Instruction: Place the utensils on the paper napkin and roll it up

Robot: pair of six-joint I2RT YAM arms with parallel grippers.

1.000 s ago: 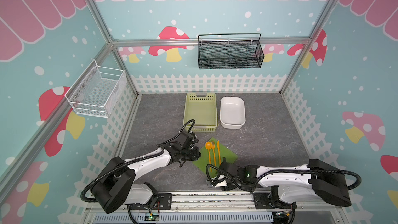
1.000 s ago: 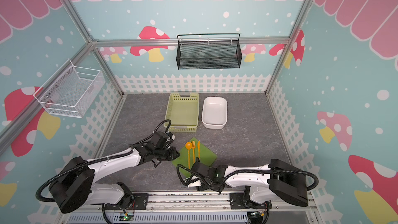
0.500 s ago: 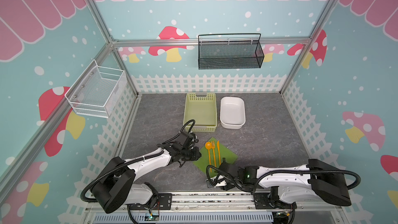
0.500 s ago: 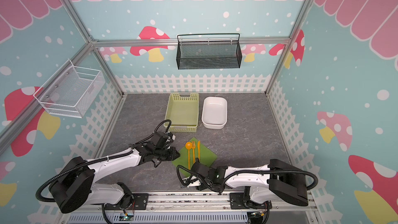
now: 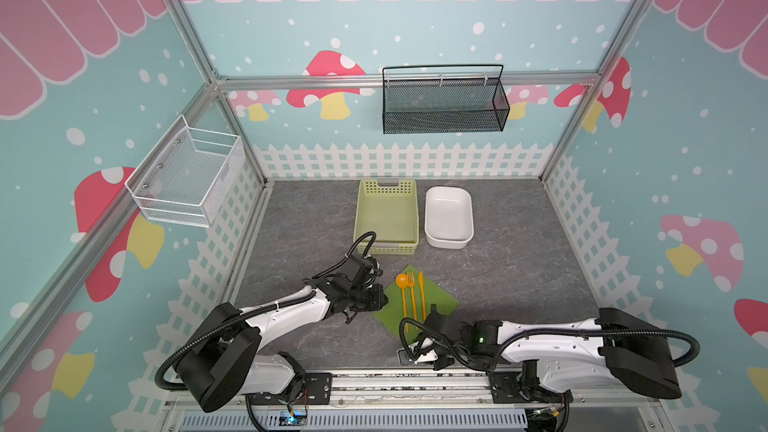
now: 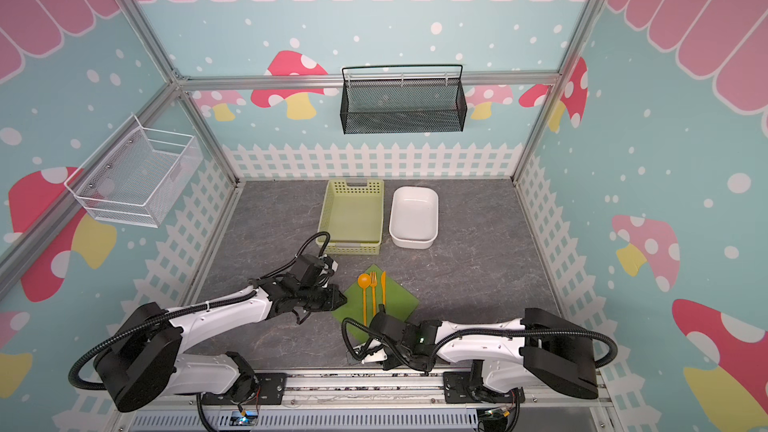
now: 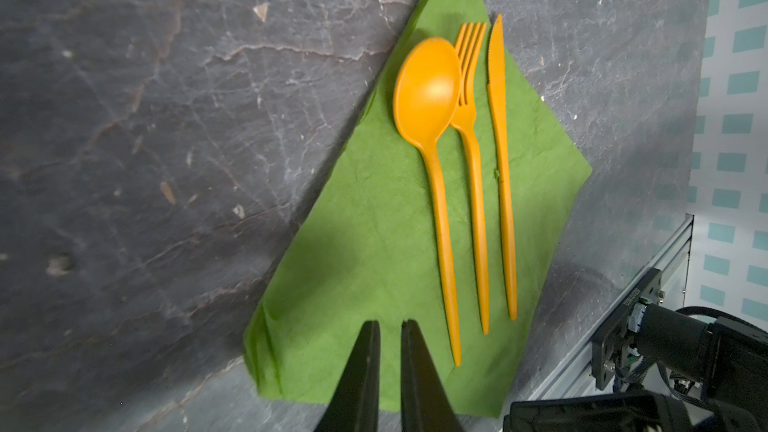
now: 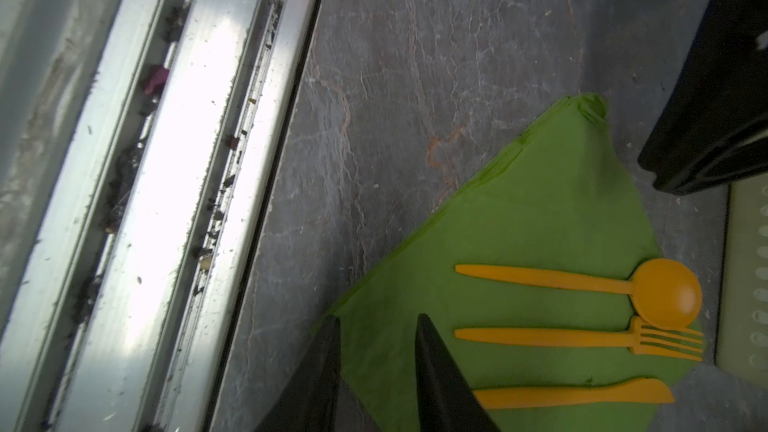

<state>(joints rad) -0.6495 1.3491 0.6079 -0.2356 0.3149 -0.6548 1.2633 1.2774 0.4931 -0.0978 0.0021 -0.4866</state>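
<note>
From both top views I can't see either set of fingertips. The right arm's wrist covers the near corner of the napkin and the handle ends, and the left gripper sits over its left corner. In the right wrist view the knife's handle end disappears behind a finger, the left gripper is only a black block cut off at the edge, and the basket is a pale perforated strip. The napkin is thin green paper, softly creased and puckered at the corner by the left gripper. It lies turned like a diamond on the grey stone-look table, just in front of the basket and beside the dusty aluminium rail. On it the 3 smooth orange plastic pieces lie parallel with their heads toward the basket. The spoon's round bowl overlaps the edge of the fork, and the serrated knife lies slightly apart. Both arms stretch low from the front rail, the left reaching rightward, the right reaching leftward along the front edge. The left fingers are nearly closed over the paper, with a thin slit between them and nothing in it. The right gripper has its tapered black fingers partly apart astride the napkin's near corner. I can't tell whether they touch the paper.
</note>
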